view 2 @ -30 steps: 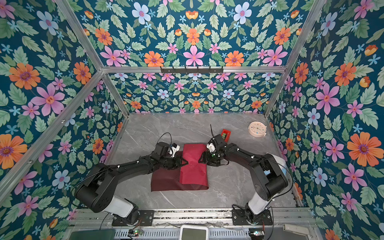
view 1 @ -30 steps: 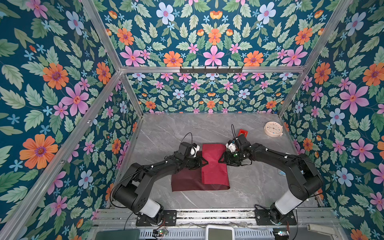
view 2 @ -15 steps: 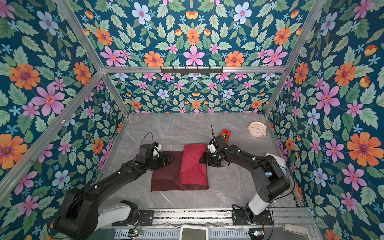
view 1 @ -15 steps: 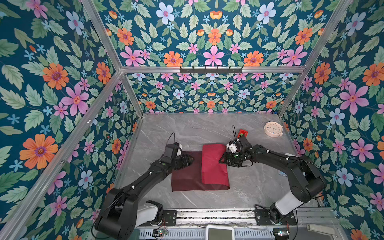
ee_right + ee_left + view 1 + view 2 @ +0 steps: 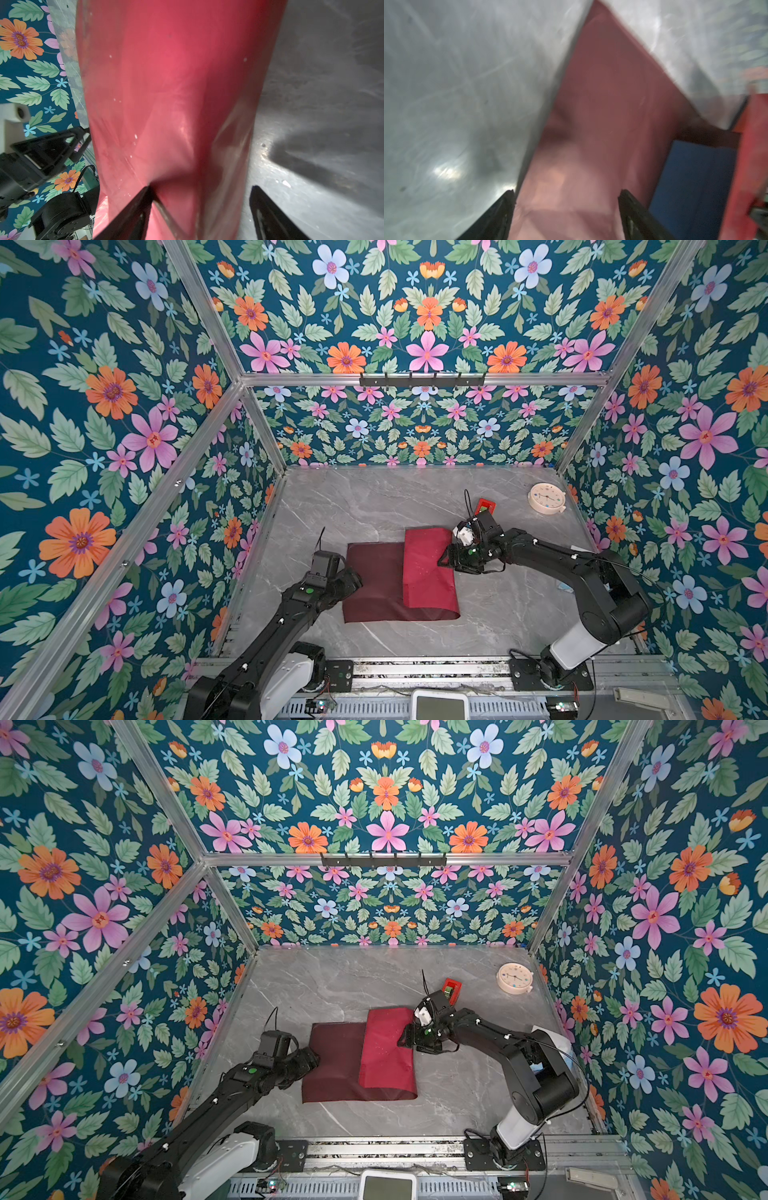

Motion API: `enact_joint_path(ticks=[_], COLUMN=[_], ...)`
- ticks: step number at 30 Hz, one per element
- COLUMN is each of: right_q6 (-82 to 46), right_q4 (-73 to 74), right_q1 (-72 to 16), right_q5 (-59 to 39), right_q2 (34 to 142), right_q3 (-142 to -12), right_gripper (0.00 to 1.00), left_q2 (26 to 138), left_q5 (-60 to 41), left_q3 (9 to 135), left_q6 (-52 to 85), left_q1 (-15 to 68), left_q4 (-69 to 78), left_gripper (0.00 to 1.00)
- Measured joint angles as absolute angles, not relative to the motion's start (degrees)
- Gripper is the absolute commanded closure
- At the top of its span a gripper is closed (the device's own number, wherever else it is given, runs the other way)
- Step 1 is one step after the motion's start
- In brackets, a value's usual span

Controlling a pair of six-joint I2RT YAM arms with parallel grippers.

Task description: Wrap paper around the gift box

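Judging by how the paper (image 5: 374,593) lies, the wrap is about half done: its glossy red flap (image 5: 428,568) is folded over from the right, while the maroon left half lies flat, unfolded and untaped. Only the left wrist view shows the gift box (image 5: 691,187), blue, tucked under that flap; both top views hide it. The left gripper (image 5: 569,207) hangs spread and empty over the maroon edge, and the right gripper (image 5: 200,197) is spread too, one finger (image 5: 143,199) denting the flap.

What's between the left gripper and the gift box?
Only maroon paper; the left wrist view shows it running from the left gripper to the gift box.
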State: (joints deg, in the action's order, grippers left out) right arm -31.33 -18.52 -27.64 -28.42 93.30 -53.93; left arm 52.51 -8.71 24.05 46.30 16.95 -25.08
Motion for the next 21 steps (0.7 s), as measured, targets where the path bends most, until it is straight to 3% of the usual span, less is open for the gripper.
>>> enact_joint_path(ticks=[6, 21], right_q6=[-31.3, -31.3], right_q4=[-18.7, -18.0], right_q1=[-27.7, -27.6], right_q5=[-28.3, -28.8], right_q2=[93.3, 93.3], right_q3=[-54.1, -53.7], right_gripper=[0.25, 0.26], left_q2=[53.3, 64.1], left_q5=[-9.2, -23.3], left_q3=[24.0, 29.4], left_q6=[47.8, 40.0], left_q1=[18.0, 14.0], left_q4=[-28.9, -22.2], left_gripper=[0.16, 0.19])
